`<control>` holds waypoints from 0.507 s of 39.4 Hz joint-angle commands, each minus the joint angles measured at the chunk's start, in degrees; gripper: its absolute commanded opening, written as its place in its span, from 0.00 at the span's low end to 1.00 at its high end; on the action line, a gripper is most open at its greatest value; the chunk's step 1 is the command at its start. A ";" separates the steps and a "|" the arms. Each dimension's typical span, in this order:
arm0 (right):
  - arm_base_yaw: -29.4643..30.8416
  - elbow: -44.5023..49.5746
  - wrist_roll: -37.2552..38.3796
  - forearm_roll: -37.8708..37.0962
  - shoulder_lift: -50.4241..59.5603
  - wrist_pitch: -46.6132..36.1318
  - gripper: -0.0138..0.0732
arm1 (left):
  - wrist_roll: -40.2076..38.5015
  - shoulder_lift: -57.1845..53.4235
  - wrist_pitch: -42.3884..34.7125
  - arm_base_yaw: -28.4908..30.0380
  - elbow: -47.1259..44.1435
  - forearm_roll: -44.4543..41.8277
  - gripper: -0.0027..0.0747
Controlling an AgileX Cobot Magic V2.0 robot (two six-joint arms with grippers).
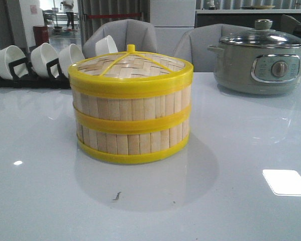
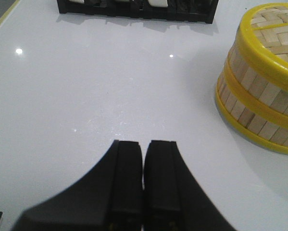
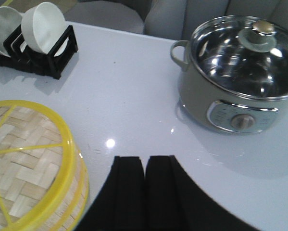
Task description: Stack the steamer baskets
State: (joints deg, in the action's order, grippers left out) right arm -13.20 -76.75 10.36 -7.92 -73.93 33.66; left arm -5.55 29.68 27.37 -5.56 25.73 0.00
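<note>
The worktop [image 1: 240, 211] is viewed low and level by the front camera, facing forward, with the stacked steamer baskets [image 1: 131, 118] seen close and centred. The same stack [image 2: 259, 91] is caught side-on at the frame's edge by the left wrist camera, angled down past the left tool [image 2: 144, 183]. From the right wrist camera, above the right tool [image 3: 144, 192], the woven lid [image 3: 28, 159] and electric pot [image 3: 240, 77] are shared with the front view.

The left gripper [image 2: 143, 144] hung above the table with its two black fingers [image 2: 127, 178] pressed together, nothing between them. The right gripper [image 3: 144, 161] hung likewise, its black fingers [image 3: 160, 192] closed side by side and empty. Neither arm showed in the front view.
</note>
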 commanded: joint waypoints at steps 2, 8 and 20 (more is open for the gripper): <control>4.74 10.97 -0.55 -1.22 12.05 -11.54 0.22 | -0.47 0.07 -5.06 -0.46 1.73 0.00 0.14; 11.00 27.81 -0.55 -1.22 25.19 -17.07 0.22 | -0.47 0.07 -5.06 -0.46 1.73 0.00 0.14; 17.93 48.92 -0.55 -1.18 45.91 -19.79 0.22 | -0.47 0.07 -5.06 -0.46 1.73 0.00 0.14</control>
State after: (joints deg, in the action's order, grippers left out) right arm 3.35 -30.12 10.27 -8.13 -31.87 19.92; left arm -5.55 29.68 27.37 -5.56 25.73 0.00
